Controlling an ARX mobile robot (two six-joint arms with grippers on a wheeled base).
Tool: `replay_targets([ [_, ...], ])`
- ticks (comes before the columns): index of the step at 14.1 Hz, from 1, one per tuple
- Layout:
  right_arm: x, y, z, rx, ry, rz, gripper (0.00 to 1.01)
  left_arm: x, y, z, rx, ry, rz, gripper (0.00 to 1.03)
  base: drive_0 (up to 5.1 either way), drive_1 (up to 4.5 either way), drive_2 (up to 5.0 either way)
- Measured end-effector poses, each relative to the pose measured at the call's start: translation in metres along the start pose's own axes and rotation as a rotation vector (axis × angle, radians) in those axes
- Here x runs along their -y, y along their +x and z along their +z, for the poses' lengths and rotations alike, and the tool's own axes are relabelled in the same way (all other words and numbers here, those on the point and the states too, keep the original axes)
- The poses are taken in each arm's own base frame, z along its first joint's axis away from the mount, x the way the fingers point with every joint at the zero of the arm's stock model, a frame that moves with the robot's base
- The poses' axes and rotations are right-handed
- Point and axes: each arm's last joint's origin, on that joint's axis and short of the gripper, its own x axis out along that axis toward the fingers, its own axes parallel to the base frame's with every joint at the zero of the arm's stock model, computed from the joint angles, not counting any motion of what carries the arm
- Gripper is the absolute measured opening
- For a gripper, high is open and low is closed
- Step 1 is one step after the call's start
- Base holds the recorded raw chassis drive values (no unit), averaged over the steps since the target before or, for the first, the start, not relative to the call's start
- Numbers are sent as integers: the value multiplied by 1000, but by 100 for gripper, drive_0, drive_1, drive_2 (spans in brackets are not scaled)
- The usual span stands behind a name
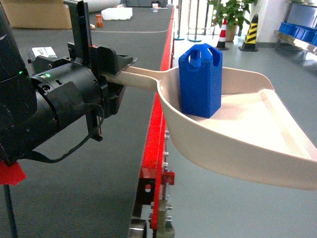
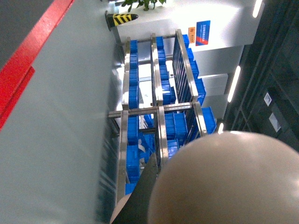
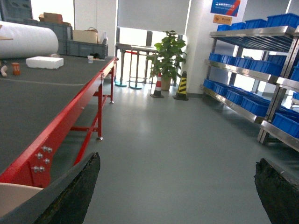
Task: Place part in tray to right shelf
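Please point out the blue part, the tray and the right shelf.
part [image 1: 200,82], head view, its front face.
tray [image 1: 257,126], head view, its bare floor.
right shelf [image 3: 252,42], right wrist view, its upper steel rail.

From my head camera, the part [image 1: 200,82] stands upright in the tray [image 1: 247,144], toward its back wall, with the tray's handle running left into my left gripper [image 1: 106,74]. The conveyor table [image 1: 119,44] lies behind and to the left of the tray. The right shelf [image 3: 252,60] stands far right, crates [image 3: 243,63] on its levels.
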Motion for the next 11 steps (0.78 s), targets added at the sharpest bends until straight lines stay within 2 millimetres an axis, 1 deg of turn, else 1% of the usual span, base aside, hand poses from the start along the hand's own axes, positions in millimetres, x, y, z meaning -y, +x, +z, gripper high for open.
replay_targets([
  [11, 0, 0, 0, 0, 0, -1, 98, 0, 0, -1, -2, 1, -4, 13, 500, -236, -236],
])
